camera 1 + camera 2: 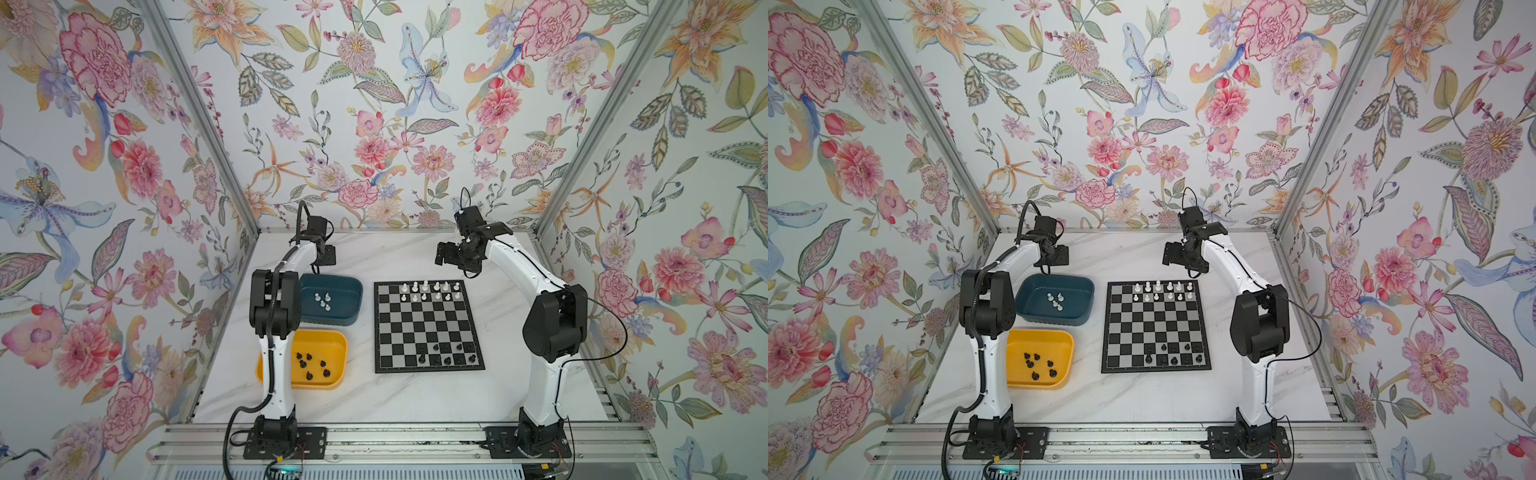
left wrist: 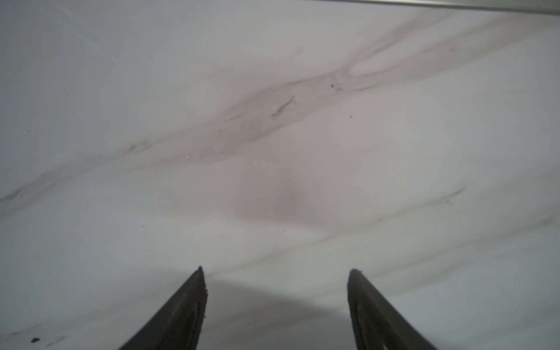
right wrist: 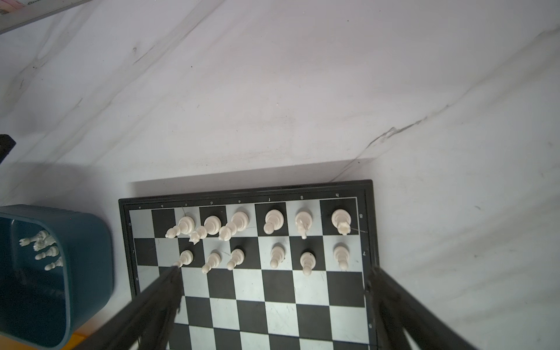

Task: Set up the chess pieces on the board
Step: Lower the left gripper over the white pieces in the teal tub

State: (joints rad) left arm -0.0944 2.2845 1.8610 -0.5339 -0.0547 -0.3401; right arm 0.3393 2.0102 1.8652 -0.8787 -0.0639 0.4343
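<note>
Nearest the lens, left wrist view: left claw (image 2: 277,269), released, nothing between its tips, only bare marbled surface (image 2: 272,136) beneath. In both top views, poised just beyond the far wall of the teal tray (image 1: 332,319). Loose white chess pieces (image 1: 323,301) inside that tray, hence back toward the arm's own base from the claw. Upright, not lying.

Right claw (image 3: 274,271) likewise released and empty, above the far end of the board (image 1: 428,328), over the placed white pieces (image 1: 430,291). Two files of those ranks nearest the trays bare.

Loose black chess pieces (image 1: 311,365) in the yellow tray (image 1: 320,333); placed black pieces (image 1: 446,353) on the near ranks, with gaps.

Judged: left arm nearer both trays; next pick likely a short pull-back and descent into the teal tray.
</note>
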